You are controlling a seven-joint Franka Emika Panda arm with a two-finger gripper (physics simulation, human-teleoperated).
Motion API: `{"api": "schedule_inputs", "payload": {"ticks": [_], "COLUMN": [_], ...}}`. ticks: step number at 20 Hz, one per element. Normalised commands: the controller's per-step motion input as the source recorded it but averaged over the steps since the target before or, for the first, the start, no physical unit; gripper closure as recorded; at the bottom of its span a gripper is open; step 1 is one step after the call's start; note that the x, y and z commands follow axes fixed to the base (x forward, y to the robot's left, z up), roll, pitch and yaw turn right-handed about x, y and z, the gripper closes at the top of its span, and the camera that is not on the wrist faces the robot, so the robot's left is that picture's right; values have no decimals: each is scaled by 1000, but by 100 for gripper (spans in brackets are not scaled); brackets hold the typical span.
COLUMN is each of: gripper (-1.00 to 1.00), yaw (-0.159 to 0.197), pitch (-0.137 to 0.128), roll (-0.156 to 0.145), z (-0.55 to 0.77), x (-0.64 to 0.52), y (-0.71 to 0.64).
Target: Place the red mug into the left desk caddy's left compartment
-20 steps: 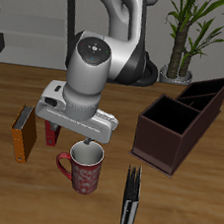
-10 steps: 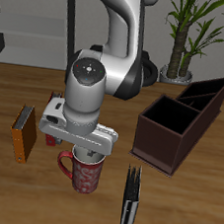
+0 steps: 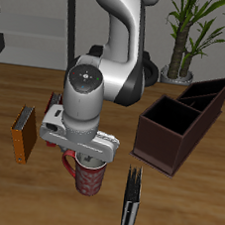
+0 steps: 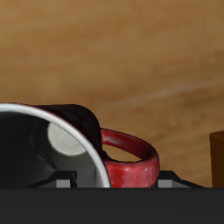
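Observation:
The red mug (image 3: 89,180) stands upright on the table near the front edge, its handle (image 3: 66,162) toward the orange-brown book. My gripper (image 3: 89,163) is down at the mug's rim, its fingers mostly hidden by the hand. In the wrist view the mug's pale inside (image 4: 39,149) and red handle (image 4: 133,156) are low in the frame, and the gripper (image 4: 118,181) stands wide, astride the rim wall beside the handle. The left desk caddy (image 3: 178,129), dark brown with slanted walls, stands apart, beside the mug and farther back.
An orange-brown book (image 3: 22,133) stands beside the arm; its corner shows in the wrist view (image 4: 217,156). A dark book (image 3: 130,200) stands close beside the mug near the front edge. A potted plant (image 3: 192,34) is behind the caddy.
My gripper has come down from above the mug onto its rim. The hand now covers the mug's opening. The mug has moved slightly to the right.

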Motion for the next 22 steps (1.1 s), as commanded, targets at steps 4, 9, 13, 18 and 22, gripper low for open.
{"api": "schedule_inputs", "payload": {"ticks": [4, 9, 13, 18, 22], "gripper": [100, 100, 100, 100, 100], "yaw": [-15, -11, -20, 14, 6], "pitch": [5, -18, -26, -28, -15], "roll": [35, 9, -14, 47, 72], "z": [-106, 138, 263, 438, 489], "x": [46, -87, -138, -309, -385], "y": [223, 134, -22, 91, 149]}}
